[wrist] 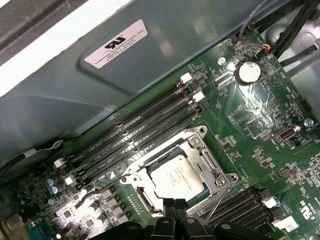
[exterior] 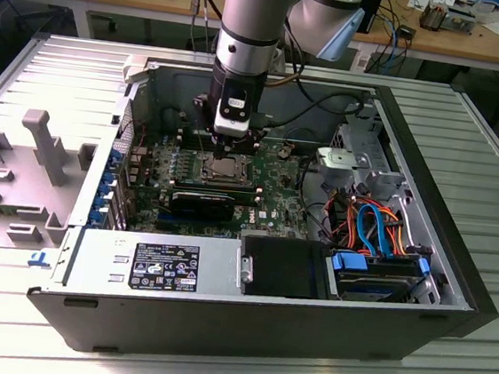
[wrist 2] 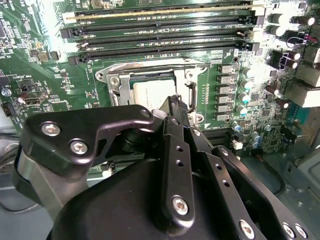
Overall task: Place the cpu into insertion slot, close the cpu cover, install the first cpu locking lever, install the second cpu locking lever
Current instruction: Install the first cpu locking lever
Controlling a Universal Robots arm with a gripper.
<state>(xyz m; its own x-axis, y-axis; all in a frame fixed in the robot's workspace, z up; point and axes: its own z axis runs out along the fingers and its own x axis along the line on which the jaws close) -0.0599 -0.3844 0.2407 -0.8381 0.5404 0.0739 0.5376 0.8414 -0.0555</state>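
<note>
Claw (wrist: 175, 206), tips together & empty, hovering over chip (wrist: 176, 175) sitting in socket (wrist: 148, 201); cover (wrist: 207, 162) lying down; lever (wrist: 218, 200) prob. awaiting latching.

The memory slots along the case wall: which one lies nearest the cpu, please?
The memory slot adjoining the insertion slot's rim; the other three lie beyond it, toward the case wall.

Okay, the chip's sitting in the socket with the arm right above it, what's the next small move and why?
Probably ease the end effector toward the thin lever beside the cpu cover and press it down. The cpu lies in place, the cover appears lowered around it, and that lever seems to stand free, not hooked.
</note>
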